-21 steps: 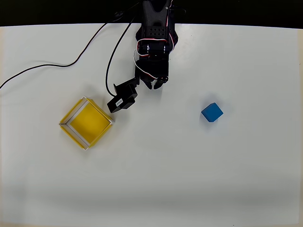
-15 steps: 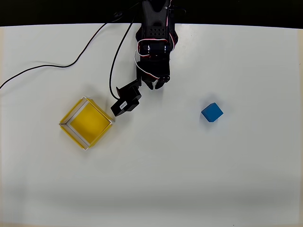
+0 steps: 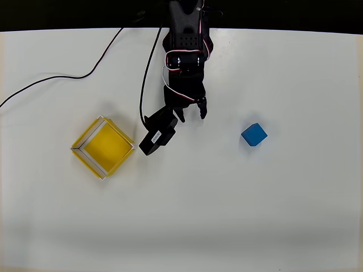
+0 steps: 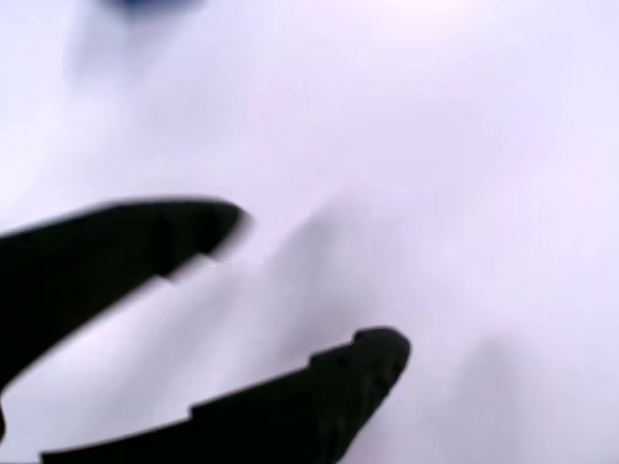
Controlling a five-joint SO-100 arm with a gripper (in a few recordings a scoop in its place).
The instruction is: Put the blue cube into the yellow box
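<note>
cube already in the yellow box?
No, in the overhead view the blue cube sits on the bare table, far right of the yellow box.

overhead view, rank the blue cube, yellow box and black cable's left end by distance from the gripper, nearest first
From the gripper, whose fingers are open:
1. The small matte bright-blue cube, to its right and slightly lower.
2. The shallow square yellow box, lower left.
3. The thin black cable's end, at the far left edge of the white table.
</note>
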